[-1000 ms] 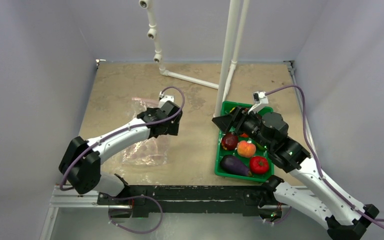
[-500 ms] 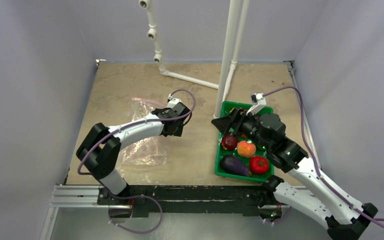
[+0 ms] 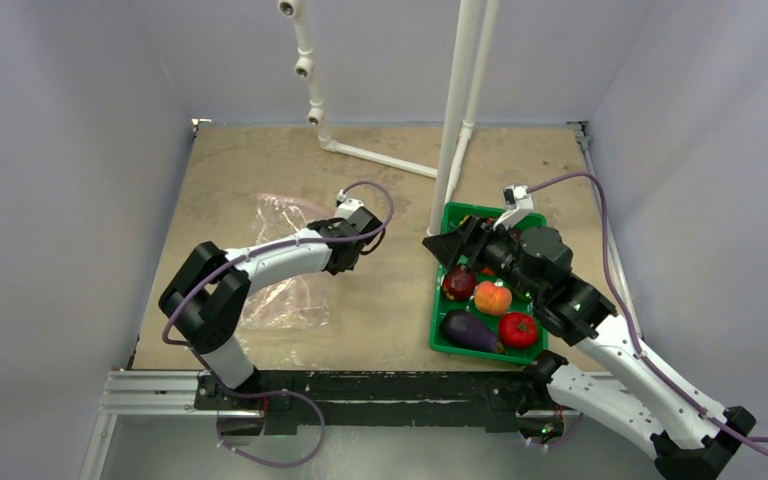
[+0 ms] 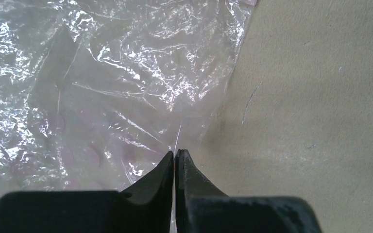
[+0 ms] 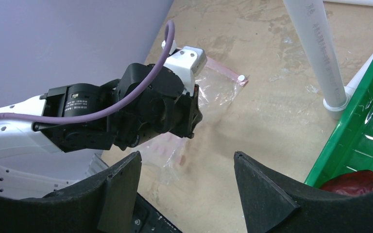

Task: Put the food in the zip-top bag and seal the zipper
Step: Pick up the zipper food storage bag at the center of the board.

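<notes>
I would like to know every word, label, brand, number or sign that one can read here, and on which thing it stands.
No text can be read in any view.
Left arm's black joint housing: small white print, too blurred to read.
Zip-top bag, green tray, toy produce: no print visible.

Left gripper (image 4: pixel 176 153): clear crinkly plastic bag (image 4: pixel 102 87) ahead-left, bare tan tabletop (image 4: pixel 320 97) open rightward. Right gripper (image 5: pixel 187 162): white upright plastic pipe (image 5: pixel 315 48) close ahead-right.
</notes>
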`<state>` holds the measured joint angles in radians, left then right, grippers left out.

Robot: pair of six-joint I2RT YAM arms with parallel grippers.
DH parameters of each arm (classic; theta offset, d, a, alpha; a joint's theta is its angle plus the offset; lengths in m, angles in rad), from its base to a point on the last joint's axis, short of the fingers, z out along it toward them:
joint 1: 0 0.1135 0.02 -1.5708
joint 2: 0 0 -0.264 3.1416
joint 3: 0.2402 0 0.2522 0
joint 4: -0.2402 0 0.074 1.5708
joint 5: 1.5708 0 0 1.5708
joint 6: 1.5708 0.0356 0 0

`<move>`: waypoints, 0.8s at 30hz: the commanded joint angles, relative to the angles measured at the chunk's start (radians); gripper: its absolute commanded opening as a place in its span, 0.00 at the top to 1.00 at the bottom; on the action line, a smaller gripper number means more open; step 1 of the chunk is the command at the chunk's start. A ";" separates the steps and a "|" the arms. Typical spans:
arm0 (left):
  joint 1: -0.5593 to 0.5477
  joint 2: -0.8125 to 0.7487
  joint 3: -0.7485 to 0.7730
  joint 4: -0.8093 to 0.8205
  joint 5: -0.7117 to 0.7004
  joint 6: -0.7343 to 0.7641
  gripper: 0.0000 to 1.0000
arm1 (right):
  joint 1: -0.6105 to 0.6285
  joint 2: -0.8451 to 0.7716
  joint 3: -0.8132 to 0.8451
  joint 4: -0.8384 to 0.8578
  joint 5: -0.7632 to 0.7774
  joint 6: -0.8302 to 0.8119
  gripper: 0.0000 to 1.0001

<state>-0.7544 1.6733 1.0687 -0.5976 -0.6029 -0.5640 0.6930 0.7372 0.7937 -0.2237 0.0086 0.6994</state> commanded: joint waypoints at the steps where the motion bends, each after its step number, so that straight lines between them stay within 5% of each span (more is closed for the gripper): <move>1: -0.005 -0.044 -0.017 0.020 -0.017 -0.008 1.00 | 0.000 -0.017 0.006 0.018 -0.007 0.002 0.27; 24: -0.036 -0.432 -0.081 -0.066 0.215 0.195 1.00 | 0.000 0.027 0.074 0.015 0.008 -0.041 0.31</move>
<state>-0.7742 1.3209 1.0039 -0.6334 -0.4580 -0.4408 0.6930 0.7353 0.8051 -0.2253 0.0105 0.6914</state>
